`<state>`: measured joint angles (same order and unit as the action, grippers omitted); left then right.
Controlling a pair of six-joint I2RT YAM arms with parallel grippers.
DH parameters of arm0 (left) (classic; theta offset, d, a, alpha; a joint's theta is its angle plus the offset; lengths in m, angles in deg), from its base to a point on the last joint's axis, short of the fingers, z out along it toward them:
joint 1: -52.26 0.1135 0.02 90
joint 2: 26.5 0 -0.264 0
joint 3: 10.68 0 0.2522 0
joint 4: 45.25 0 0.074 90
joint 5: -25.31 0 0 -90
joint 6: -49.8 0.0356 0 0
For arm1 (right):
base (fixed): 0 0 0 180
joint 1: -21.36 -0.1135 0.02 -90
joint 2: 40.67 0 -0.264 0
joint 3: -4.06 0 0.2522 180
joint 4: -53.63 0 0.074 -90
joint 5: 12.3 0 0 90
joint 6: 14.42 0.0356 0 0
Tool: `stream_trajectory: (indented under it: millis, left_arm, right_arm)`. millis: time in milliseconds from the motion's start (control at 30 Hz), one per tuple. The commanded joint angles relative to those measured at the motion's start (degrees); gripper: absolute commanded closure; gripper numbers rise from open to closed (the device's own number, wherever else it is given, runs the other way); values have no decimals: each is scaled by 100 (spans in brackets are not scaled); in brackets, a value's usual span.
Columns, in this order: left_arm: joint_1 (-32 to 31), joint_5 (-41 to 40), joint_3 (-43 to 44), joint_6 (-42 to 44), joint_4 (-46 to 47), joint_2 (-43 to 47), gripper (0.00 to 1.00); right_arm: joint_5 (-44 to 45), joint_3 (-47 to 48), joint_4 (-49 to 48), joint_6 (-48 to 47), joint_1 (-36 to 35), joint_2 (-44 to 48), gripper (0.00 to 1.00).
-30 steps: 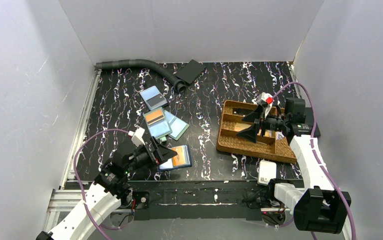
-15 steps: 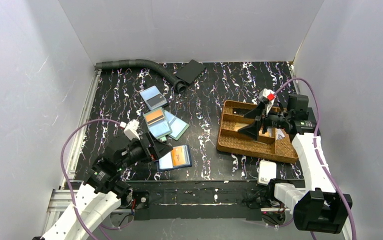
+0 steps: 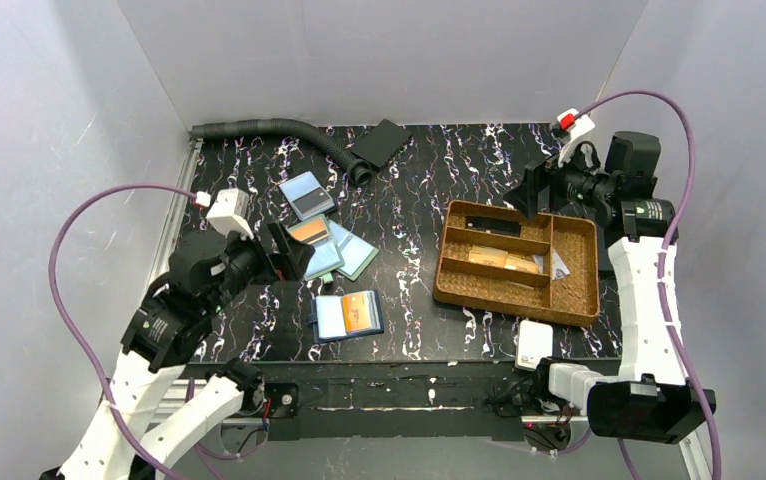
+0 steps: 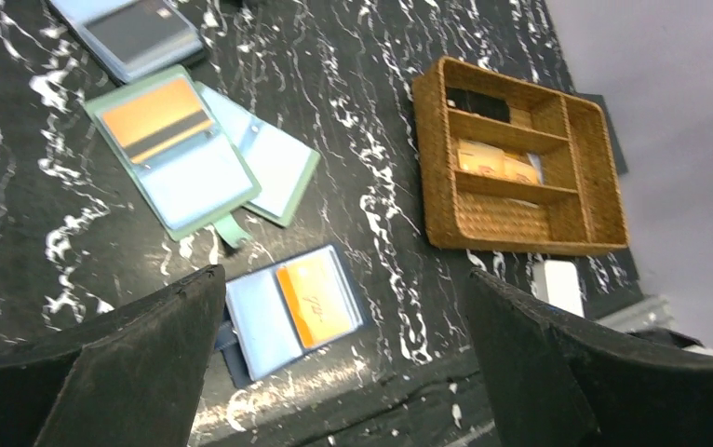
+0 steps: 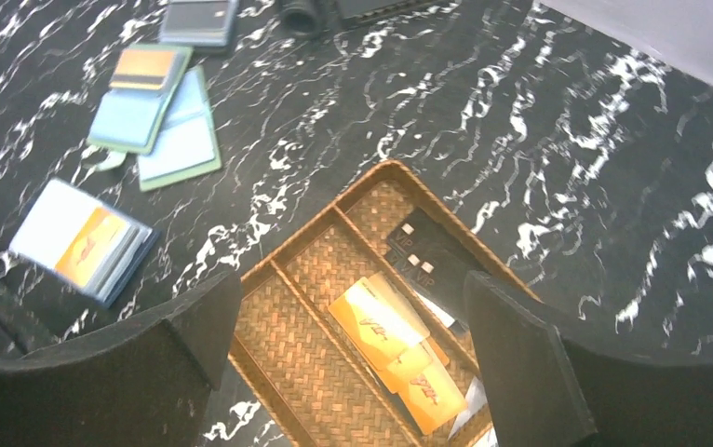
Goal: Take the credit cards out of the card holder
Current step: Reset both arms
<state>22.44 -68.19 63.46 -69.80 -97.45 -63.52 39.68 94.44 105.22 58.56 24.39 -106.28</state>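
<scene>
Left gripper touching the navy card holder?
Apart. Top view: the open left gripper sits up-left of the card holder, with tabletop showing between them.

Left of the woven tray (image 3: 577, 275), the left gripper (image 3: 292, 252) hides part of a teal wallet (image 3: 327, 258). Also left of the tray, a blue-grey wallet (image 4: 134, 33) is cropped by the left-wrist view's top edge. Print on the tray's orange cards (image 5: 381, 331) is too small to read.

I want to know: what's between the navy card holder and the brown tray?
Nothing: the top view shows only bare marbled tabletop between the card holder and woven tray.
</scene>
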Motion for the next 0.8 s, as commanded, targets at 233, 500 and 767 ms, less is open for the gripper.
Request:
stream_trajectory:
  millis: [233,500,767]
  left_arm:
    - [670,282,360,512,-164,-514,2]
    - [668,546,280,388,-263,-218,2]
    - [668,582,209,338,-356,-68,2]
  right_arm:
    - [2115,138,-694,1989,28,604,2]
    - [1996,52,-776,2052,25,707,2]
    - [2049,19,-825,2355,31,749,2]
